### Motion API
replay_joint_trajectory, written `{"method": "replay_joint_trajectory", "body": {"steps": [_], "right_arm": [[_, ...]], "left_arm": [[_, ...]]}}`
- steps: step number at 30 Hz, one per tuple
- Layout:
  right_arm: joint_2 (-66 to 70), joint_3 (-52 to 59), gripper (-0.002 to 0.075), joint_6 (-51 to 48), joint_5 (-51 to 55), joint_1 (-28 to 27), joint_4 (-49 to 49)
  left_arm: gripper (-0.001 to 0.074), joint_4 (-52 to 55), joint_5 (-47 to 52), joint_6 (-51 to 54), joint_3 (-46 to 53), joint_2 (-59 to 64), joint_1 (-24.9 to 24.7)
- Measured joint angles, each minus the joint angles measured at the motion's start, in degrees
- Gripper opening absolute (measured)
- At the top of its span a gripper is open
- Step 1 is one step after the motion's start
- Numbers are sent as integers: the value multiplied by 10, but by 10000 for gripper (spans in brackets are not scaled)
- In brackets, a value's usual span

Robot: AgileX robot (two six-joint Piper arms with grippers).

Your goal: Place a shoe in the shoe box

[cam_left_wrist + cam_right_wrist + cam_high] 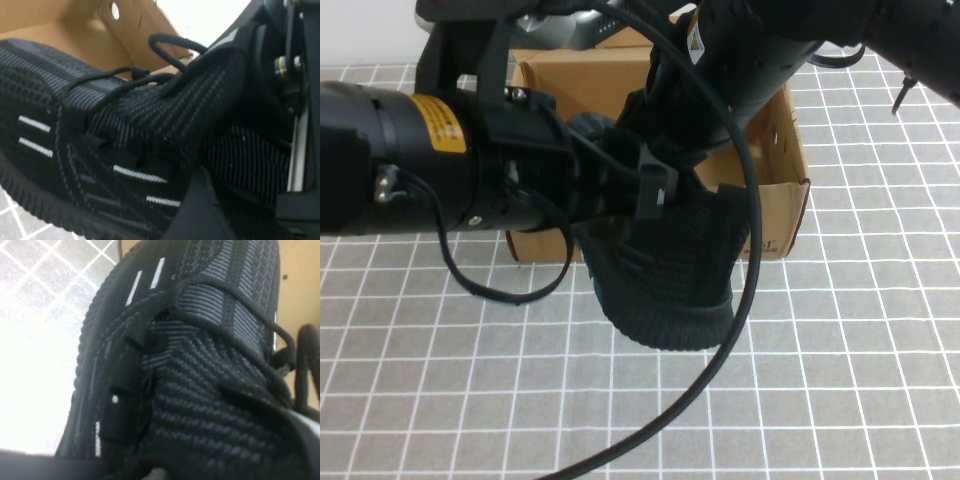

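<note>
Filling the far left of the high view, the left arm (410, 160) reaches across toward the middle of the table, and the right arm comes in from the far right above it. Both arms meet over the shoe (670, 265), which hangs tilted with its ridged sole end toward the near side, partly over the near wall of the shoe box (775, 175) and partly over the tiled table (850, 380) in front of it. A black cable (745, 290) loops down past the shoe toward the near edge.

From the left wrist, the left gripper (235, 165) sits at the shoe's collar; one finger (200, 210) stands beside the knit upper, the jaws look parted, and whether they hold the shoe cannot be told. Laces (170, 47) loop above the tongue, with brown cardboard behind them.

From the right wrist, the right gripper (240, 460) is pressed against the laced top of the shoe, its jaws closed, pinching the tongue area as far as can be seen. Light dashes mark the shoe's side.
</note>
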Motion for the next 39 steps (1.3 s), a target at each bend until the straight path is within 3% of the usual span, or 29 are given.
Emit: {"method": "replay_joint_trajectory", "body": {"steps": [18,25,39], "right_arm": [[3,0,13,31,-4,0,-13],[22,0,13,113,-1,0,-58],[45,0,13,131,-3,-5,-53]], "left_arm": [[447,-21,-25,-39,0,15,0],[447,35,-25,-50,0,30,0],[447,63,-25,-70,0,47,0]]}}
